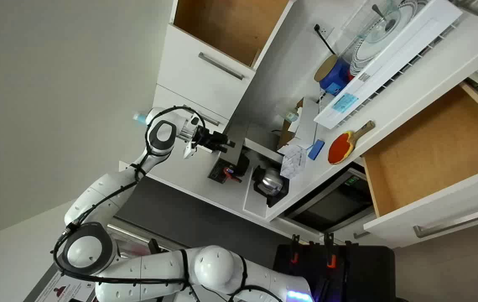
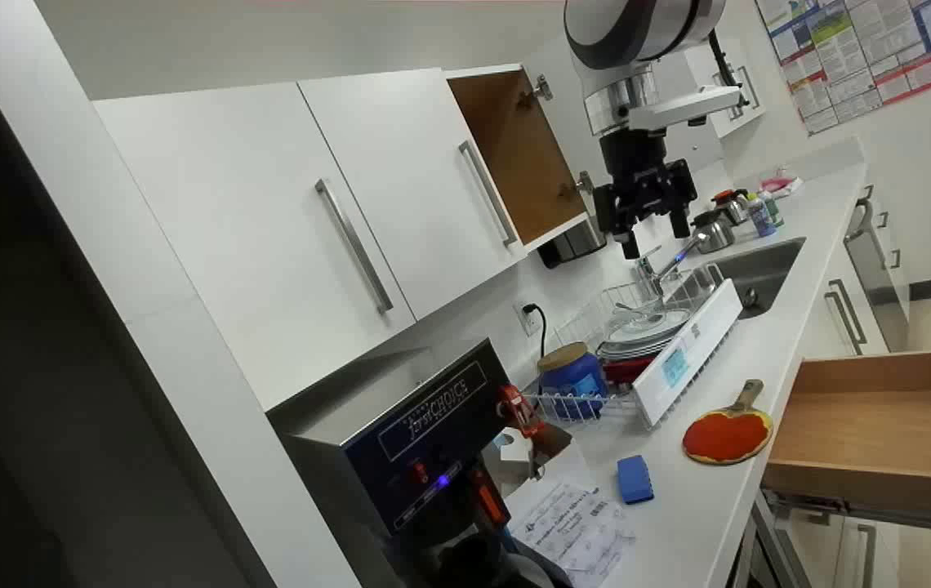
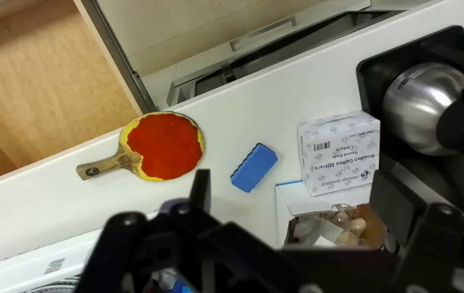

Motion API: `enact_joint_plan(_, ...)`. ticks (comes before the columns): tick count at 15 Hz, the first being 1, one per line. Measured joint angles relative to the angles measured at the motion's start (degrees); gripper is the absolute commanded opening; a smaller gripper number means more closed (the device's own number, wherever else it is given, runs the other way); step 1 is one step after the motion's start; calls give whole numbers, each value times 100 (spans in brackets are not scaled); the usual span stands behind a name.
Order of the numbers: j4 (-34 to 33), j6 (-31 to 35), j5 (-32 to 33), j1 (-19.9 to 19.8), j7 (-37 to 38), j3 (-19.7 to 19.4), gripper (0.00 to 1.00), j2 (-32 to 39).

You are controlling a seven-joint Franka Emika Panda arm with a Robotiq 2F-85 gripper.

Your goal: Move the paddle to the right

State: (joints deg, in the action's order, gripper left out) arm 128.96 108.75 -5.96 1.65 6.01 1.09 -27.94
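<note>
The paddle has a flat round orange-red head with a yellow rim and a short wooden handle. It lies flat on the white counter beside the open drawer, in both exterior views (image 1: 340,149) (image 2: 728,437) and in the wrist view (image 3: 165,146). Its handle points away from the blue eraser. My gripper (image 2: 656,241) is open and empty, high above the counter and apart from the paddle. It also shows in an exterior view (image 1: 228,144). In the wrist view its fingers (image 3: 297,195) stand wide apart, with the paddle off to the left of them.
A blue eraser (image 3: 254,167) lies near the paddle. A stirrer box (image 3: 342,154) stands on an open carton, beside a steel carafe (image 3: 423,108). A dish rack (image 2: 686,351), a blue jar (image 2: 572,380) and an open drawer (image 2: 882,416) surround the paddle's area.
</note>
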Motion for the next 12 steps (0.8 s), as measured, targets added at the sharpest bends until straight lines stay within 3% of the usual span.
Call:
enact_joint_plan(8, 0, 5, 0, -10, 0, -4, 100, 3)
enact_joint_plan(12, -26, 147, -1, -215, 6, -232, 100, 194)
